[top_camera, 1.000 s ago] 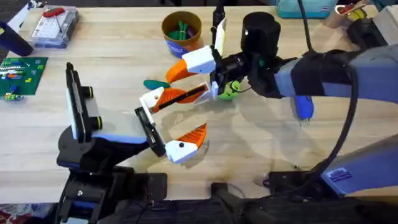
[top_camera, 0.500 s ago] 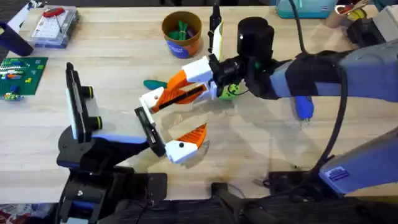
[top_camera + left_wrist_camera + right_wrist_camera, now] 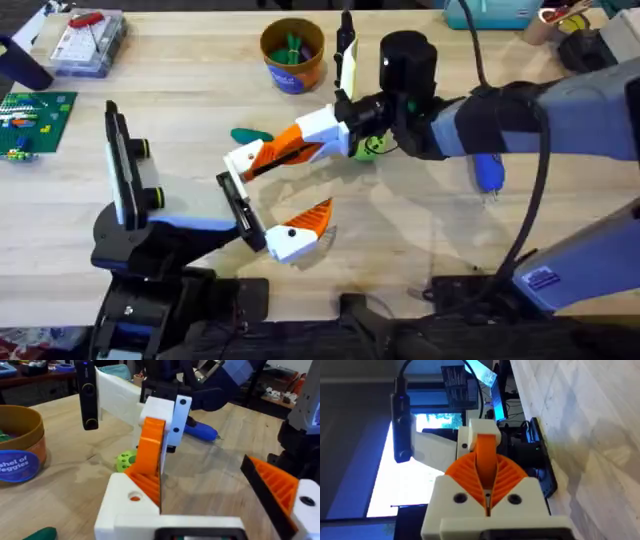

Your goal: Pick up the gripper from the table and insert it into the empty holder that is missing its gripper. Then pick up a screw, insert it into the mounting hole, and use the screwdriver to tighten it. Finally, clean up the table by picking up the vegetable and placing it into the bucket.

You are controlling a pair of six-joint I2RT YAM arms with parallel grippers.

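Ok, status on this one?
Right gripper shut on the gripper, at the holder. Left gripper open. Green vegetable on table close behind.

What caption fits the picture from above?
The right hand holds the gripper by the holder, with the bucket behind.

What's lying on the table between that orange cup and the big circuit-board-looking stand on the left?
In the overhead view, between the bucket and the black stand there is mostly bare wood; a green vegetable piece lies near that line, below the bucket.
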